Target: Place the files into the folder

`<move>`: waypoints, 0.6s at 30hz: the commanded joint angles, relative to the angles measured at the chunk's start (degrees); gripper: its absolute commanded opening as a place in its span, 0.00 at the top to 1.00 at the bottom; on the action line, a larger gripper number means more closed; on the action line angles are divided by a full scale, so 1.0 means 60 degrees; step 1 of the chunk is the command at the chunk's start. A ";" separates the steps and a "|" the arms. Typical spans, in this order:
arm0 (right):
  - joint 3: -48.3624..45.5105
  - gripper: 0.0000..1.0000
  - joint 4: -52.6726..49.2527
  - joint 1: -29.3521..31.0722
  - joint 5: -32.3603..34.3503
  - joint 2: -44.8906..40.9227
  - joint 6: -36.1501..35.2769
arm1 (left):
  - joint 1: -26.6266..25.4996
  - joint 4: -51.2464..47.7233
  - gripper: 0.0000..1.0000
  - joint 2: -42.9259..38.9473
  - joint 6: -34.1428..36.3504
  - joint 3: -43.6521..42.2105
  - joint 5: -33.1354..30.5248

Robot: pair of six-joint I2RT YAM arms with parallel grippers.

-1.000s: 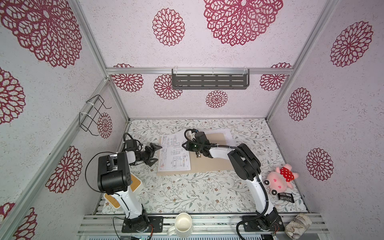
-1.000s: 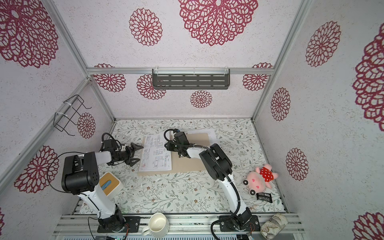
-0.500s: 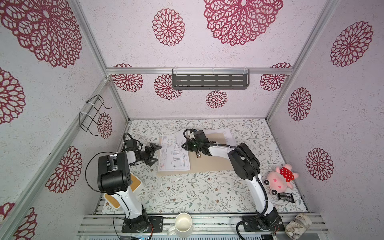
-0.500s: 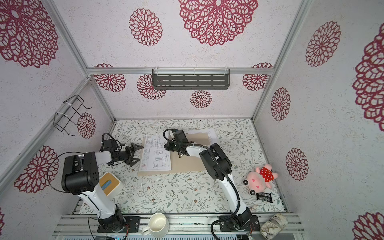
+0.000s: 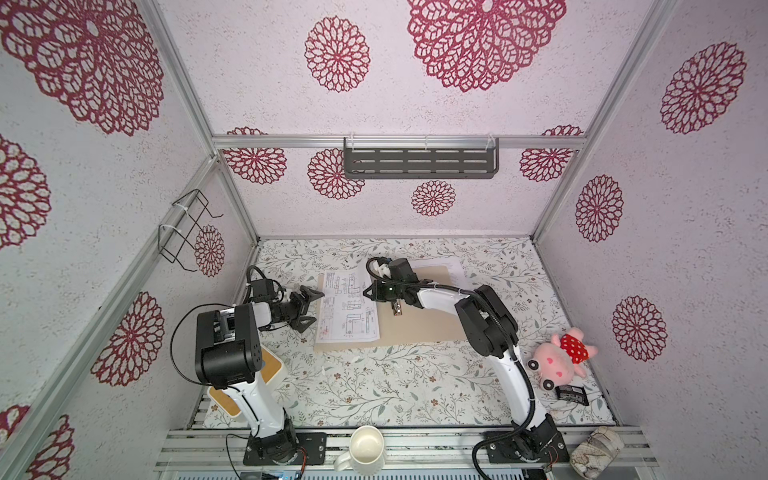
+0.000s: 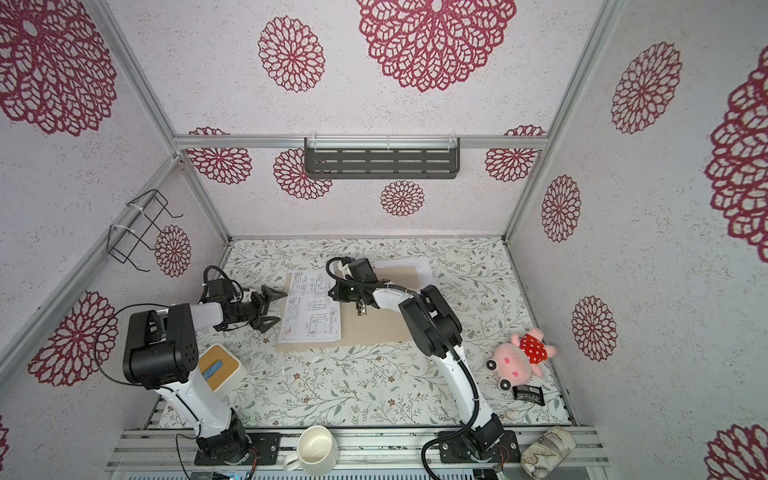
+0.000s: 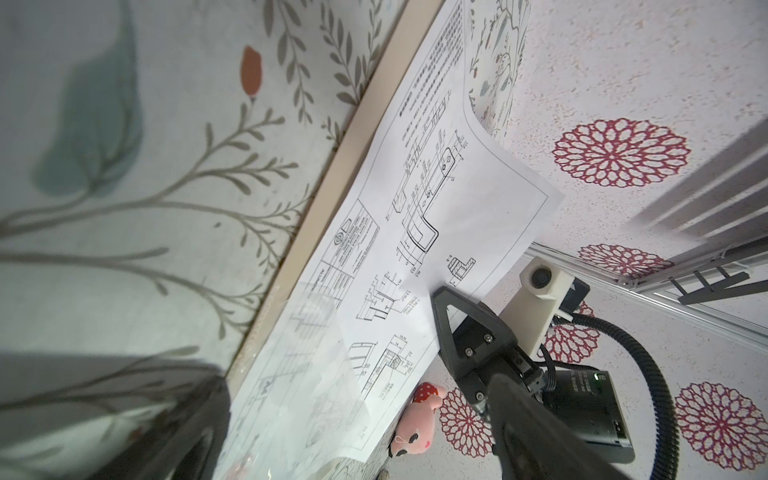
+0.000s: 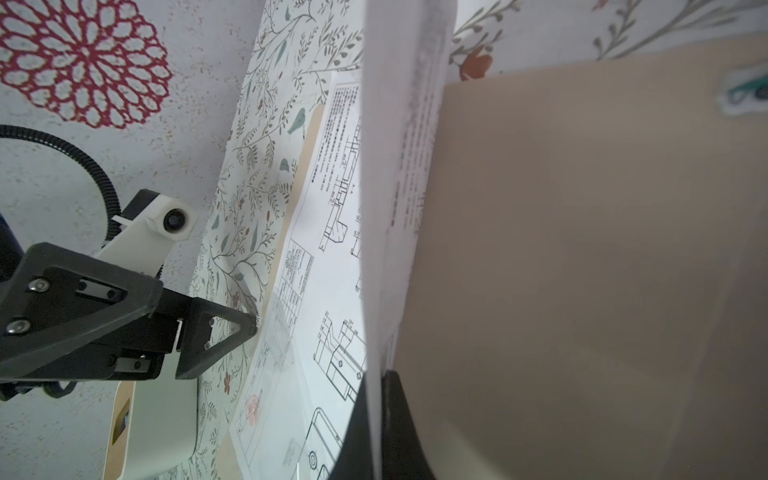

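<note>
The beige folder (image 5: 424,320) lies open on the table in both top views, its metal clip (image 5: 397,309) showing. The drawing sheet (image 5: 347,311) rests on the folder's left half. My right gripper (image 5: 370,291) is shut on that sheet's right edge, which curls upward (image 7: 478,199); in the right wrist view the paper runs edge-on between the jaws (image 8: 376,376). The text sheet (image 5: 451,268) pokes out at the folder's far right corner. My left gripper (image 5: 309,305) stands open, holding nothing, just off the drawing sheet's left edge (image 8: 208,307).
A bamboo-topped tissue box (image 6: 218,368) sits beside the left arm's base. A pink plush toy (image 5: 559,357) and a black packet (image 5: 573,395) lie at the right. A white mug (image 5: 365,449) and a patterned bundle (image 5: 596,451) rest on the front rail.
My right gripper has closed on the drawing sheet's edge and shifted slightly left, lifting that edge. The left arm has stayed still.
</note>
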 commanded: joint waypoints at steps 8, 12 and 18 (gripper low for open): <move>0.0388 1.00 -0.0210 -0.0272 -0.0221 -0.0042 -0.0463 | 0.0005 -0.0067 0.00 0.0232 0.0002 -0.0137 -0.0048; 0.0696 1.00 -0.0333 -0.0269 -0.0066 0.0037 -0.0386 | -0.0004 -0.0037 0.00 0.0277 -0.0027 -0.0138 -0.0069; 0.0960 1.00 -0.0373 -0.0163 0.0107 0.0206 -0.0249 | -0.0040 0.0036 0.00 0.0292 -0.0116 -0.0099 -0.0033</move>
